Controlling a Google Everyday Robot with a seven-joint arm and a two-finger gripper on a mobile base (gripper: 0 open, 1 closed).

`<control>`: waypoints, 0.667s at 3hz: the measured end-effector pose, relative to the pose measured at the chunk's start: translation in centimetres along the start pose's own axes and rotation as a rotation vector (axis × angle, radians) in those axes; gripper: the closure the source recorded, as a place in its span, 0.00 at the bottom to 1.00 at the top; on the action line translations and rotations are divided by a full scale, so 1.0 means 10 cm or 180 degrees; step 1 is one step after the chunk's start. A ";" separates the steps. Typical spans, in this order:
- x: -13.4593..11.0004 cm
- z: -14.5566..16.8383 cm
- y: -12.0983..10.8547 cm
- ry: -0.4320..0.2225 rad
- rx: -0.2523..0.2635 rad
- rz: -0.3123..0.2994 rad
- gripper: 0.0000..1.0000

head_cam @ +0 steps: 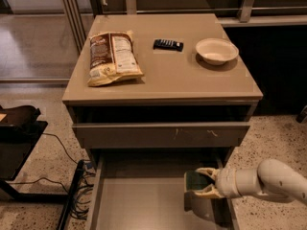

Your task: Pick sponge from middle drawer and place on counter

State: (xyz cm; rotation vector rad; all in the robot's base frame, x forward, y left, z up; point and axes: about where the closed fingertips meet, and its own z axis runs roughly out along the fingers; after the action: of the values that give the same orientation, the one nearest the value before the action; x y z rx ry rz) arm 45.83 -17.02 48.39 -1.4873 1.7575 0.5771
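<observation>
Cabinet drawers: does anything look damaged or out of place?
Only small white scratches on the upper drawer front. The hand grips the sponge at the right of the middle drawer; nothing spilled.
</observation>
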 end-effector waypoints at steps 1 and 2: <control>-0.26 -0.66 -0.39 0.0156 0.0211 -0.0022 1.00; -0.58 -1.02 -0.59 0.0115 0.0211 -0.0140 1.00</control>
State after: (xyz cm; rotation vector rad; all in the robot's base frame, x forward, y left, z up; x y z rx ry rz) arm 49.24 -22.30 59.93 -1.4951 1.7500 0.4679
